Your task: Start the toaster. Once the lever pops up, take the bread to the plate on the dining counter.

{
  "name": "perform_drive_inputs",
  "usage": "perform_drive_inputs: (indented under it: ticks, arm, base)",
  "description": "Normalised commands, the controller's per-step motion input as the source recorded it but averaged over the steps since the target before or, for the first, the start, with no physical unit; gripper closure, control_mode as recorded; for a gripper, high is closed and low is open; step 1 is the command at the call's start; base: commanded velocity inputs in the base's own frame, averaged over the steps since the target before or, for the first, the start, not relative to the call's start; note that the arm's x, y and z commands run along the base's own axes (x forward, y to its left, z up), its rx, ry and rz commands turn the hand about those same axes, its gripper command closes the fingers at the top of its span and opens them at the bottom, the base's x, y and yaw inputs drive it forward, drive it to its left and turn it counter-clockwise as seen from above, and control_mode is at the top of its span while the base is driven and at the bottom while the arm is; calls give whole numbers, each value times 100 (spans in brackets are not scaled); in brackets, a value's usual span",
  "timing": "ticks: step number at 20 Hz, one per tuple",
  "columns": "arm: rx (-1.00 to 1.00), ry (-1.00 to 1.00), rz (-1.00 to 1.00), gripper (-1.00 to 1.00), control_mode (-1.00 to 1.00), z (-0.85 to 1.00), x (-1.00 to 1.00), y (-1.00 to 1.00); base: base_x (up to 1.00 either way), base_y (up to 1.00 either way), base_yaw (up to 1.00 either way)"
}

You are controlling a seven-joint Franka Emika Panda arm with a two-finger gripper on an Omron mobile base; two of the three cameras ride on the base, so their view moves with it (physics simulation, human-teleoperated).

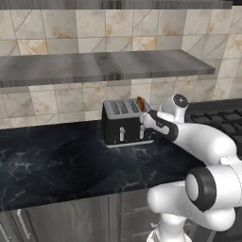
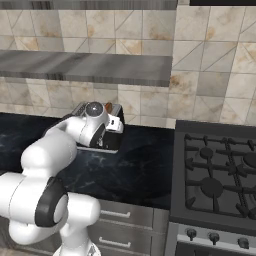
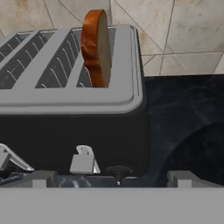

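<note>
Toaster sits on the black marble tabletop, back near the tiled wall, w/ a grey shelf overhead. Bread stands upright in the toaster's rightmost slot, poking well above the grey metal top; in hand view the slice is edge-on, orange-brown crust facing camera, tan face to the right. Other three slots hold nothing.

Hand is at the toaster's front right corner, high, about level w/ its top edge. From the right base view the hand sits just in front of the toaster, wrist blocking most of the body. Fingers are spread open: tips show far apart in hand view, at the left and right of the bottom edge.

Hand view: toaster front close up, right-hand silvery lever low on the black face, just below and left of the bread's slot. Second lever at the left edge, partly cut off.

Gas stove is right of the toaster, well apart. Grey drawers are below the tabletop.
</note>
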Motion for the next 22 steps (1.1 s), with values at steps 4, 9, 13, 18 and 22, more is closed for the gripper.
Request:
perform_drive_inputs:
  ticks: [4, 9, 13, 18, 22]
  arm:
    - [0, 0, 0, -100, -100, -4, 13, 0]
    - [0, 0, 0, -100, -100, -11, 5, 2]
    - [0, 0, 0, -100, -100, -17, 1, 0]
    - [0, 0, 0, -100, -100, -13, 2, 0]
    - [0, 0, 0, -100, -100, 0, 17, 0]
  base:
    - [0, 0, 0]
    - [0, 0, 0]
    - [0, 0, 0]
    - [0, 0, 0]
    - [0, 0, 0]
